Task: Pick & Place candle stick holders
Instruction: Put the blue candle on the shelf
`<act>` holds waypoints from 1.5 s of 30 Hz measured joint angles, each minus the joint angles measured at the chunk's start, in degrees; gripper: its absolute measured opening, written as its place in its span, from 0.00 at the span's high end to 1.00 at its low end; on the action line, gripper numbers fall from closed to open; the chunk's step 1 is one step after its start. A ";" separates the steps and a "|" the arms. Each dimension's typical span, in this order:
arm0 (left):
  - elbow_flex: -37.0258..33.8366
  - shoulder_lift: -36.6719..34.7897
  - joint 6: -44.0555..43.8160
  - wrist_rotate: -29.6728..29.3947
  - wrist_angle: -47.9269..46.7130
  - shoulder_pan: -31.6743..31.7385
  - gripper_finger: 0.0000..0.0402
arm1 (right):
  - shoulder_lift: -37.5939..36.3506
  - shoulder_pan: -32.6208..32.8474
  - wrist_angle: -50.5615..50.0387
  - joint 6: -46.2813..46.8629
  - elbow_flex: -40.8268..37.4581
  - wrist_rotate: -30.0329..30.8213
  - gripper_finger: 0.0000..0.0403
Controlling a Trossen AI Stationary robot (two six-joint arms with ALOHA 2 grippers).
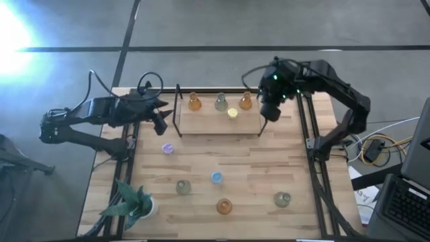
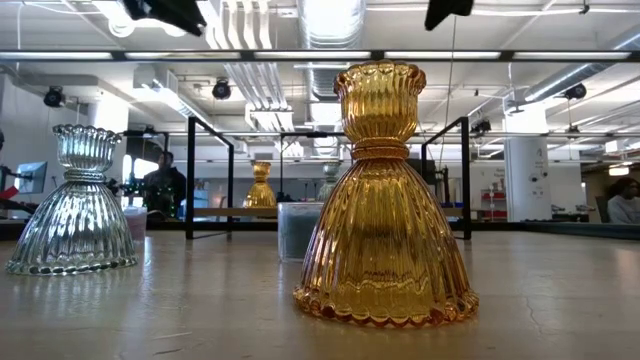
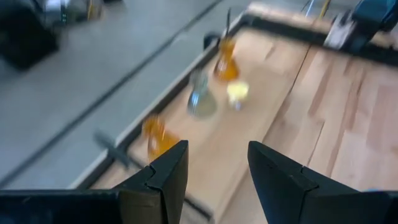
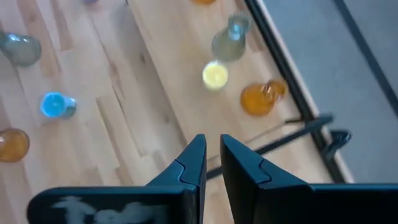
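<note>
Four candle stick holders stand on a raised wooden shelf at the table's far side: amber, grey-green, low yellow and amber. Several more stand on the table top: purple, grey-green, blue, amber and grey-green. My left gripper hovers off the shelf's left end, open and empty. My right gripper hangs above the shelf's right end, pointing steeply down, shut with nothing between its fingers.
A leafy green plant in a white pot stands at the near left corner. Black metal posts frame the shelf, and black rails run along the table's sides. Bare wood lies between the shelf and the near holders.
</note>
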 joint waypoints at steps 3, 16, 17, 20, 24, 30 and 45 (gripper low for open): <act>0.24 0.02 -4.92 0.02 -6.01 -0.01 0.57 | -3.03 2.54 0.68 4.91 -6.35 0.77 0.92; 0.28 2.44 -20.23 7.52 -22.41 0.02 0.57 | -8.89 7.94 12.09 13.14 -26.67 0.54 0.92; 0.28 2.91 -20.27 8.74 -22.75 0.02 0.57 | -8.91 8.01 12.44 13.50 -27.37 0.53 0.92; 0.30 4.63 -20.19 10.13 -23.79 -0.01 0.57 | -8.67 7.99 12.60 13.94 -28.79 0.53 0.92; 0.30 7.04 -20.09 10.27 -24.91 0.02 0.57 | -8.21 8.01 14.10 13.84 -29.70 0.53 0.92; 0.30 12.60 -10.92 18.35 -21.00 -0.05 0.57 | -8.34 7.99 15.74 12.70 -30.24 0.58 0.92; 2.53 34.57 21.69 27.65 -9.52 -0.63 0.57 | -8.43 7.95 17.62 11.11 -30.24 0.77 0.92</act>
